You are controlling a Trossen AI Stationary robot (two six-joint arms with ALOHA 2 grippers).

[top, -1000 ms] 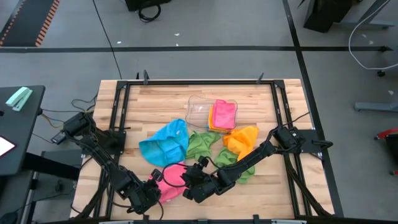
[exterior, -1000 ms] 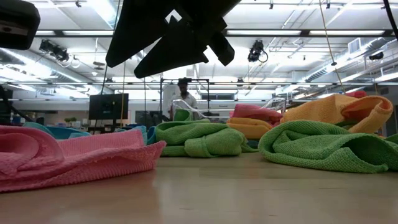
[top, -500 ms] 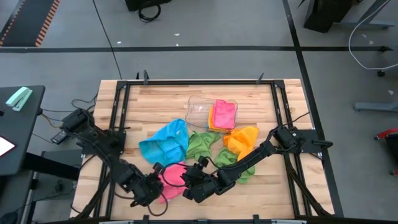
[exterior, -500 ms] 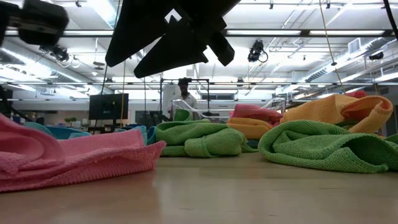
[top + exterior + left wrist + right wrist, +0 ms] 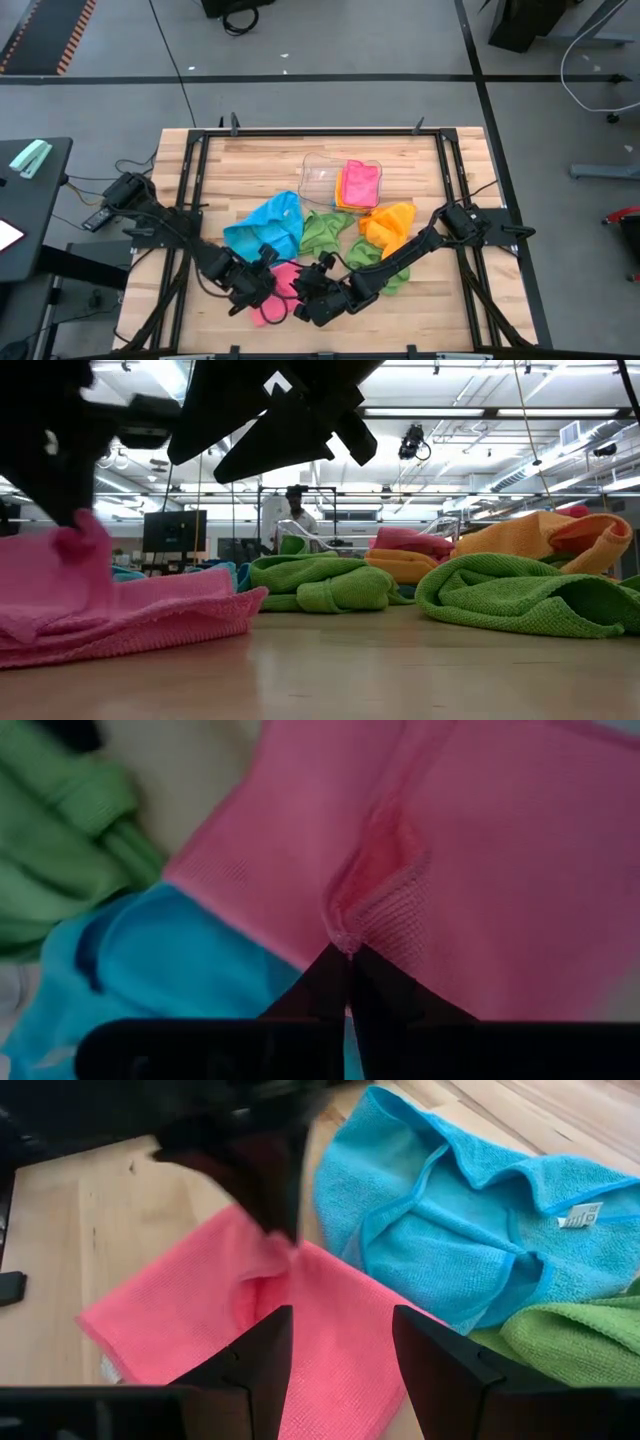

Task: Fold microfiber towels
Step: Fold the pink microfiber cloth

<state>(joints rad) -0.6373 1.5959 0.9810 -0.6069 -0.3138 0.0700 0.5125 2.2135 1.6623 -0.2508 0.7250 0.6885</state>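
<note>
The pink towel [image 5: 277, 298] lies near the table's front edge, also seen in the right wrist view [image 5: 200, 1330]. My left gripper [image 5: 262, 285] is over its left part, shut on a pinch of the cloth [image 5: 348, 958]. My right gripper [image 5: 303, 306] hovers open just right of the pink towel; in the right wrist view its fingers [image 5: 340, 1320] stand apart above the cloth with nothing between them. A blue towel [image 5: 264, 231] lies just beyond the pink one. My left gripper pinches a small pucker of the pink towel [image 5: 346, 932] between its two fingertips. The fingers come from above, slanting down. The pinched part stands up as a peak [image 5: 78, 545] below the fingers, while the rest of the towel [image 5: 170, 615] lies on the table.
Two green towels [image 5: 325, 231] [image 5: 378, 268] and an orange one [image 5: 391, 224] lie crumpled in the middle. A clear tray [image 5: 318, 172] at the back holds folded pink and orange towels [image 5: 358, 184]. A person [image 5: 296, 510] stands far behind the table.
My left gripper has gone from the near left corner toward the right and far side, over the pink towel. The towel's near left part has been drawn up and over with it and now stands as a peak; the rest stays on the table.
</note>
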